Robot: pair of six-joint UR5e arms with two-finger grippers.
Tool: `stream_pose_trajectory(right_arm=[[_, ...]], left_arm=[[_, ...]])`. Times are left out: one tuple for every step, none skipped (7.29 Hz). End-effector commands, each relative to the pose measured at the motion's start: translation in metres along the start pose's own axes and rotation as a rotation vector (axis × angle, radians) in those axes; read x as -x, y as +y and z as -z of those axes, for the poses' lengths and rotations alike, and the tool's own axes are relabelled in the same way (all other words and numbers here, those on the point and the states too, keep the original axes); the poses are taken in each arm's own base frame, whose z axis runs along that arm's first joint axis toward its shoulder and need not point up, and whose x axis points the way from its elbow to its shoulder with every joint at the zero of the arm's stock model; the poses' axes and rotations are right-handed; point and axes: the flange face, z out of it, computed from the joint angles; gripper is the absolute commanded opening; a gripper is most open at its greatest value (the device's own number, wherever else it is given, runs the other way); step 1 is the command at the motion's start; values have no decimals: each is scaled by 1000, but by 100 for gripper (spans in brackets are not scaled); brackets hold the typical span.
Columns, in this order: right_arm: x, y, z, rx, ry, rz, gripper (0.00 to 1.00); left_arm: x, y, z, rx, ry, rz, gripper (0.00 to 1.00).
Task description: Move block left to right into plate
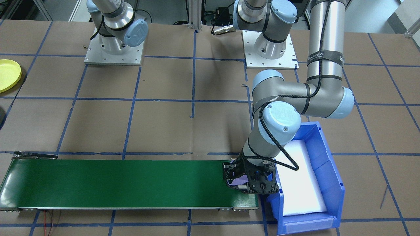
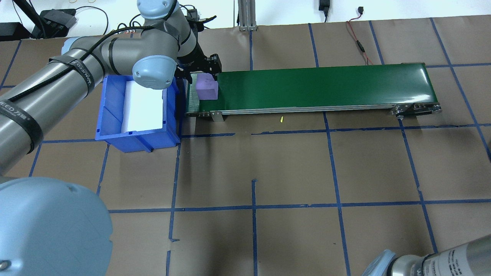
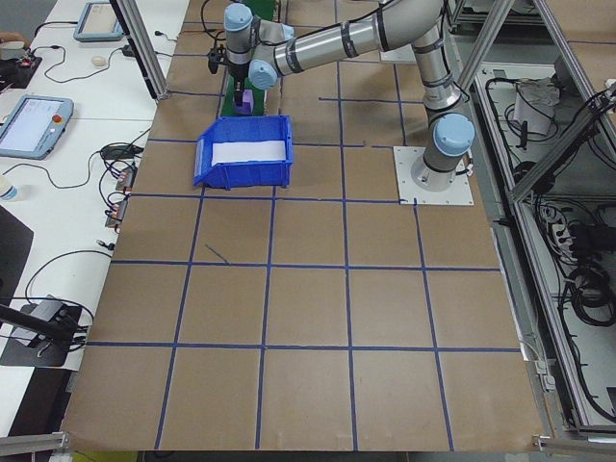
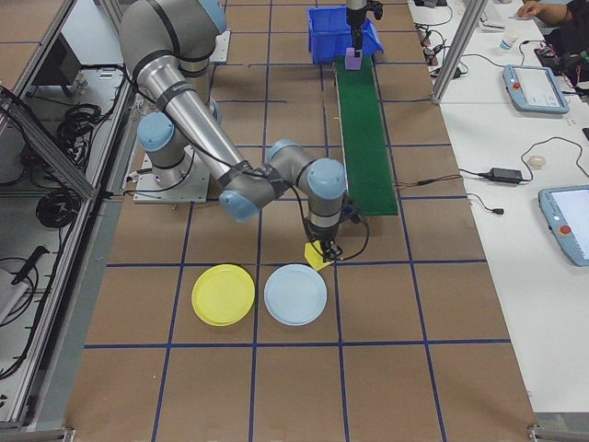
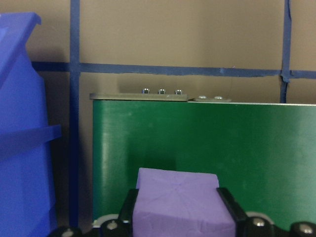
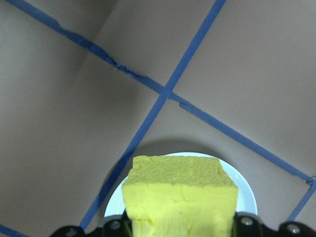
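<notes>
A purple block (image 5: 177,200) sits between the fingers of my left gripper (image 5: 177,217), which is open around it low over the near end of the green conveyor belt (image 2: 314,86). The same purple block (image 2: 207,90) shows under that left gripper (image 2: 203,74) in the overhead view. My right gripper (image 6: 180,222) is shut on a yellow block (image 6: 180,190) and hangs over the edge of a pale blue plate (image 6: 244,195). The yellow plate (image 4: 224,295) lies just beside that pale blue plate (image 4: 295,294), apart from my right gripper (image 4: 324,250).
A blue bin (image 2: 138,130) with a white foam liner stands right next to the belt end by the left arm. Brown paper with a blue tape grid covers the table. Tablets and cables lie on side benches.
</notes>
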Motion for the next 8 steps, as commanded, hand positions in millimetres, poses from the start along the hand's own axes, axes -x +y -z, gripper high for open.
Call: stream_pose_trajectory(right_arm=[[-14, 62, -63, -2, 8, 11, 37], [-15, 65, -65, -6, 4, -3, 99], [-16, 65, -63, 0, 8, -15, 100], [-16, 66, -57, 8, 16, -116, 100], [-12, 63, -40, 6, 8, -232, 100], [6, 41, -11, 9, -37, -305, 100], [44, -22, 21, 11, -74, -314, 100], [89, -92, 35, 14, -111, -358, 97]], left_arm=[[5, 16, 60, -9, -45, -3, 100], [15, 35, 105, 30, -140, -4, 100], [29, 58, 152, 52, -163, 10, 100], [67, 79, 193, 94, -170, 79, 100], [83, 102, 233, 86, -172, 96, 100], [84, 121, 250, 96, -191, 42, 100], [86, 125, 254, 112, -202, 14, 100], [96, 126, 249, 131, -208, 24, 100]])
